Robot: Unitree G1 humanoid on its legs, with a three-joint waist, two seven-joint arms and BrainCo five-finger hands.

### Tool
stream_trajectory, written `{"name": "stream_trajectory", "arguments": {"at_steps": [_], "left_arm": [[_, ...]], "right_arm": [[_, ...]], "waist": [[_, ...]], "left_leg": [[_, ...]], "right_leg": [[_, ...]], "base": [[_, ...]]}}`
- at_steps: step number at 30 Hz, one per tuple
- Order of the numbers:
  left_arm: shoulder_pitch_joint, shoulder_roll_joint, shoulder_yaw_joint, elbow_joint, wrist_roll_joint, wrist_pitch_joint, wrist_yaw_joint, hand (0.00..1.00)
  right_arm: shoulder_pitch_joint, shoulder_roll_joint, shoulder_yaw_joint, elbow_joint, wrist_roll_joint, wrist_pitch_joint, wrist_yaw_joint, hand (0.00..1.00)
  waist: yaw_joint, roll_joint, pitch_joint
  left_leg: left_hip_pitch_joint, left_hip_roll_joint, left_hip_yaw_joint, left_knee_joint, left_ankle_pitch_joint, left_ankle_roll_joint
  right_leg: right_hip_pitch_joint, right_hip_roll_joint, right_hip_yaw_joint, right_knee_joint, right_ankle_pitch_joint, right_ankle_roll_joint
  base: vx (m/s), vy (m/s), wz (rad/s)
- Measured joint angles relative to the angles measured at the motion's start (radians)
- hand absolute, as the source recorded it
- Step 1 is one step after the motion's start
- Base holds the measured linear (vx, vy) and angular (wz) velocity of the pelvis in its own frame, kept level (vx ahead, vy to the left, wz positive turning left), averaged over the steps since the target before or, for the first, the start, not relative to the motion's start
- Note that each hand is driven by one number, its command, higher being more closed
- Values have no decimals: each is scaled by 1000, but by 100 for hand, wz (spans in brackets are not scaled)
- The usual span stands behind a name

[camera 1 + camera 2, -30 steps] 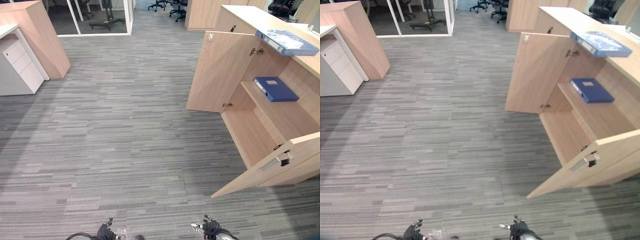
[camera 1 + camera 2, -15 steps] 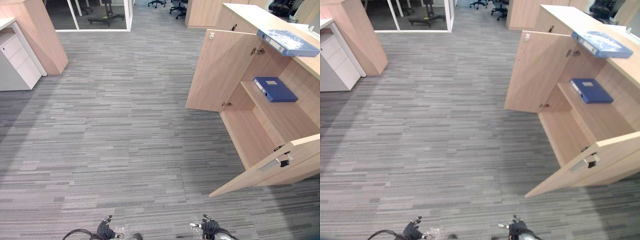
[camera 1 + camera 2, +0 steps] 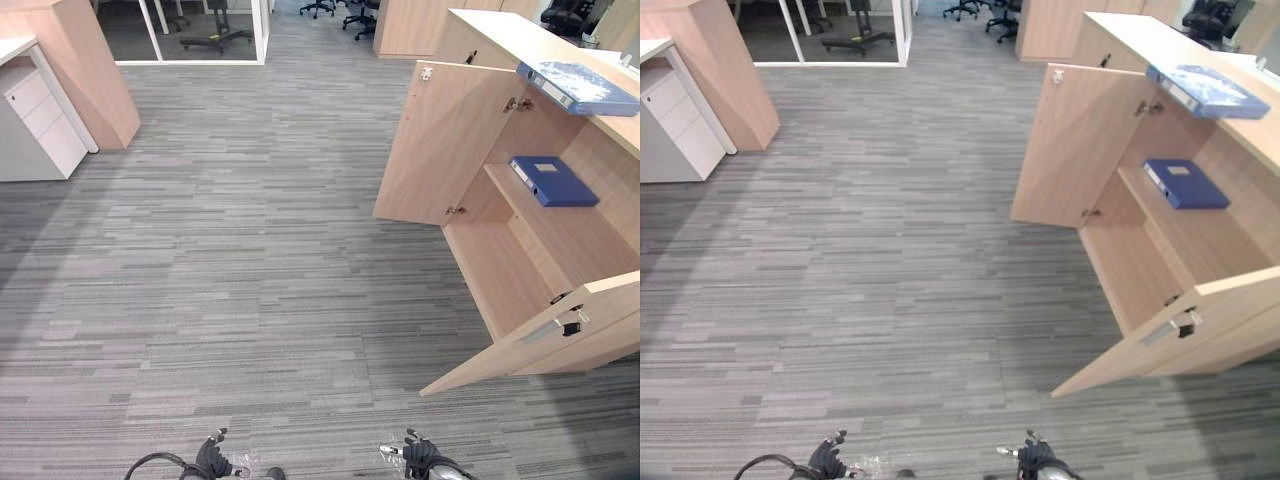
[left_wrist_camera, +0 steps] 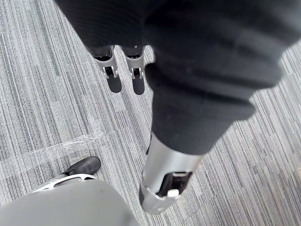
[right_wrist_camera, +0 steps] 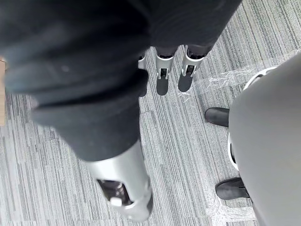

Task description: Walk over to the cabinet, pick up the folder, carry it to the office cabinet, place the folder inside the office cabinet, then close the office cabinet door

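A light blue folder lies flat on top of the wooden cabinet at the right. A dark blue folder lies on the cabinet's inner shelf. Both cabinet doors stand open: the far door and the near door. My left hand and right hand hang low at the bottom edge, well short of the cabinet. In the left wrist view the left hand's fingers are straight and point down at a slant over grey carpet, holding nothing. The right hand's fingers are straight too and hold nothing.
Grey striped carpet stretches ahead. A white drawer unit and a wooden panel stand at the far left. A glass partition and office chairs are at the back. The near cabinet door juts out into the floor.
The whole picture has shifted slightly, so the camera has moved. The folders, doors and hanging hands stand as before.
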Motion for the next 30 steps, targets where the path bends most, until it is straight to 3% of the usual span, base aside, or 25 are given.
{"name": "stream_trajectory", "arguments": {"at_steps": [3,5,7,10,11,12,13,15,17,18,19,21,23,25,26,27,28,29,30], "left_arm": [[-5,4,0,0,-10,0,-2,0],[-22,8,2,-1,-24,0,-3,0],[-21,11,32,-4,-64,-11,-4,0],[-24,11,56,-11,-117,-12,-2,0],[-24,12,59,-14,-125,-13,-1,0],[-19,13,64,-22,-134,-15,0,0],[-18,13,69,-23,-135,-17,0,0],[-18,12,83,-22,-135,-18,0,0],[-13,5,100,-22,-135,-17,1,0],[-1,4,103,-22,-135,-16,2,0],[-1,1,104,-22,-135,-15,2,0],[0,-2,104,-24,-134,-13,2,0],[12,-5,108,-42,-134,-12,2,0],[59,-33,123,-85,-132,-14,2,0],[69,-40,125,-94,-132,-16,2,0],[82,-54,125,-100,-134,-22,2,0],[85,-60,123,-99,-136,-25,2,0],[86,-60,123,-96,-137,-24,2,0],[86,-59,120,-95,-137,-24,1,0]], "right_arm": [[-4,0,0,14,2,0,1,0],[-5,-3,1,24,5,-2,3,0],[-4,-8,0,41,14,-7,3,0],[2,-9,-1,40,51,-19,3,0],[3,-10,-3,40,57,-19,3,0],[7,-16,-4,40,70,-20,3,0],[10,-18,-6,40,74,-20,3,0],[11,-21,-11,39,83,-22,3,0],[10,-24,-11,40,83,-24,3,0],[9,-25,-10,40,83,-25,3,0],[3,-23,-11,42,83,-25,3,0],[-6,-15,-14,41,82,-25,6,0],[-12,-10,-12,60,79,-24,10,0],[-14,-36,-12,57,62,-25,13,0],[-17,-49,-14,55,59,-28,13,0],[-21,-74,-18,43,51,-27,13,0],[-24,-86,-17,21,44,-26,13,0],[-28,-83,-17,15,44,-27,14,0],[-35,-76,-17,11,45,-27,14,0]], "waist": [[1,-7,4],[-2,-12,10],[4,-16,17],[0,-17,39],[-1,-18,39],[1,-18,40],[2,-19,41],[1,-20,49],[-4,-17,52],[-8,-7,51],[-6,-4,53],[-10,-6,52],[6,-17,43],[9,1,27],[9,11,20],[8,38,6],[-3,48,4],[-6,50,6],[-10,56,9]], "left_leg": [[-30,-3,6,49,-16,-1],[-129,18,29,239,-102,-10],[-218,76,116,475,-160,-74],[-307,141,170,709,-170,-81],[-322,149,174,736,-200,-47],[-341,170,178,735,-246,-11],[-349,178,175,716,-255,-9],[-360,191,147,585,-247,-19],[-347,188,106,409,-200,-41],[-318,178,134,351,-81,-68],[-308,154,173,338,-46,-41],[-299,106,181,339,-80,0],[-271,37,205,337,-123,30],[-193,-63,240,264,-142,59],[-165,-87,244,243,-138,74],[-114,-116,249,212,-146,93],[-70,-125,241,200,-161,115],[-50,-125,232,191,-161,115],[-25,-115,214,188,-161,115]], "right_leg": [[-5,-13,-11,17,-5,-2],[-28,-28,-28,53,-23,-20],[-25,-30,-29,73,-48,-28],[7,-38,-22,76,-61,-29],[8,-44,-22,77,-62,-28],[8,-56,-16,78,-63,-26],[7,-62,-9,76,-62,-22],[6,-98,16,72,-57,1],[2,-142,35,67,-52,39],[17,-168,43,38,-42,72],[34,-191,37,24,-34,88],[28,-218,36,99,-33,87],[31,-283,20,116,-18,114],[-11,-401,31,258,-12,121],[-38,-438,27,339,-11,118],[-104,-514,-11,527,2,44],[-166,-576,-77,768,9,-84],[-190,-587,-104,874,-9,-120],[-217,-580,-139,976,-39,-120]], "base": [[-37,7,13],[-78,10,24],[-95,-1,7],[-29,-3,-1],[-23,43,-6],[-12,47,-10],[22,115,-18],[123,268,-24],[158,362,-25],[212,380,-26],[259,354,-24],[368,252,-18],[375,280,-30],[408,399,-34],[379,401,-12],[346,378,6],[334,348,17],[328,234,30],[258,103,30]]}}
